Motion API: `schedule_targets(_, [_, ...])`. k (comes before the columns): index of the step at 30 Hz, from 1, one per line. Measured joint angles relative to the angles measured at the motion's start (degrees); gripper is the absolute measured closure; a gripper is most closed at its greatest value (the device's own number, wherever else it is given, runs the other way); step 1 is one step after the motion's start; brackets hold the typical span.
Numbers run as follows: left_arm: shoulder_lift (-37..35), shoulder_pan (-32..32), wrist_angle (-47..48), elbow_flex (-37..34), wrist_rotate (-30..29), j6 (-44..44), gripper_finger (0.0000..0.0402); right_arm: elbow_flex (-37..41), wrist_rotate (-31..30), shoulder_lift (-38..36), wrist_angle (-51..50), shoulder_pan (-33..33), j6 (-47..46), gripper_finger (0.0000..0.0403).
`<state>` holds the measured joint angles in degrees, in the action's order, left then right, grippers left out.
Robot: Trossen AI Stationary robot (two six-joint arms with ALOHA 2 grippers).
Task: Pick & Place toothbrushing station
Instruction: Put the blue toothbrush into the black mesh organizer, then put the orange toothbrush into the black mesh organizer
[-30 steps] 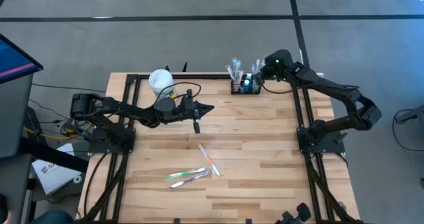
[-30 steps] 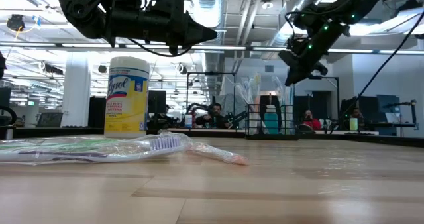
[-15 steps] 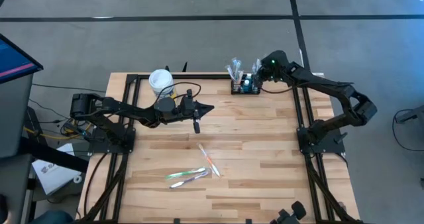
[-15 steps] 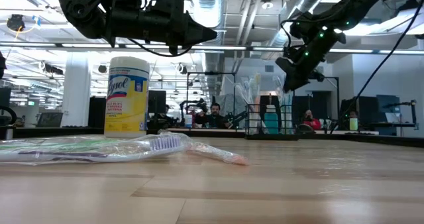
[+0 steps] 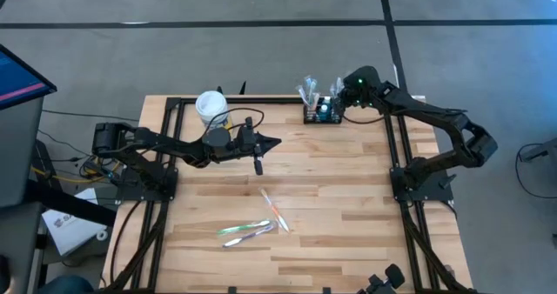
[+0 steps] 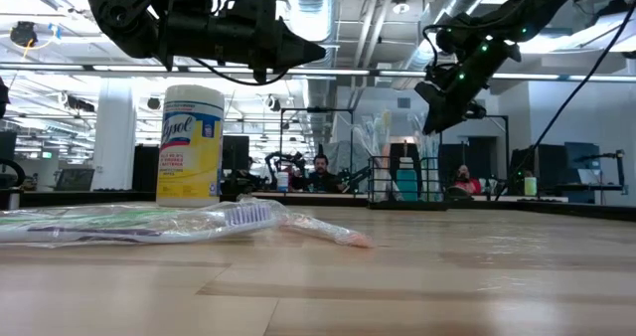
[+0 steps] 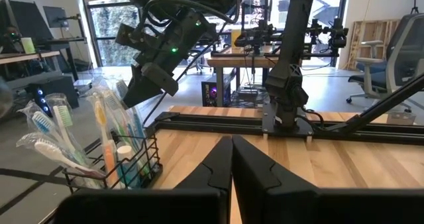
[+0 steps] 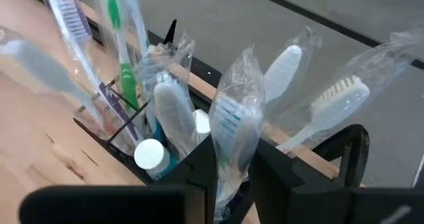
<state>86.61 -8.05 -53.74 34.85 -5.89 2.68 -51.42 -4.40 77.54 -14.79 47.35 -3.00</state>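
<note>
Overhead: both arms, caddy at table's far edge.
Nearest, wrapped toothbrushes [image 5: 252,229] lie at 6 o'clock on the table [image 5: 348,216]; mid-table, the left gripper [image 5: 271,142] hovers with fingers pressed together, empty; farthest, at 1 o'clock, the caddy [image 5: 321,111] stands, right gripper [image 8: 232,168] above it, fingers slightly parted around a wrapped brush [image 8: 233,128].
</note>
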Motion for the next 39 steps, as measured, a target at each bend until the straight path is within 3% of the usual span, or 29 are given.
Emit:
schedule_targets(11, [0.0,0.0,0.23,0.01,-0.02,0.0,0.0401,0.04,-0.31,-2.33,-1.03,2.47,1.04,0.0335])
schedule_targets(21, [0.02,0.0,0.24,0.0,-0.02,0.0,0.0401,0.0,3.03,-3.64,-0.97,1.16,1.5,0.0328])
schedule_targets(33, [0.02,-0.2,0.87,0.0,-0.02,0.02,0.0401,0.04,2.91,-1.9,-1.04,1.99,2.13,0.0208])
schedule_targets(39, [0.02,-0.22,0.94,0.0,-0.02,0.02,0.0401,0.04,2.91,-2.98,-1.23,1.86,2.11,0.0176])
